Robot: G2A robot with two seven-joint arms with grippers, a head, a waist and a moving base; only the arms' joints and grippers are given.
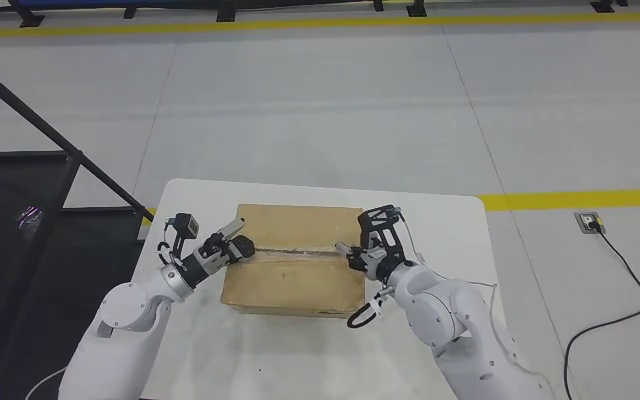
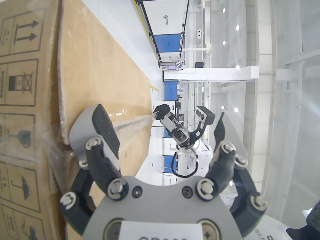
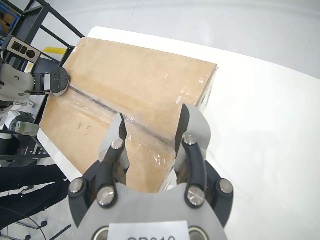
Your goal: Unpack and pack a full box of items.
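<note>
Left gripper (image 1: 238, 240) fingers spread wide, one pad (image 2: 105, 126) on one end of the clear-taped centre seam (image 1: 295, 252) of the closed brown cardboard box (image 1: 300, 228), mid white table (image 1: 440, 220); right gripper (image 3: 152, 117) fingers spread, straddling the seam's opposite end.

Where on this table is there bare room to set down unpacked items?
Widest bare patch: table between box and right edge, beyond the right gripper. A narrow strip lies behind the box. Crowded: both seam ends, by the left gripper too.
</note>
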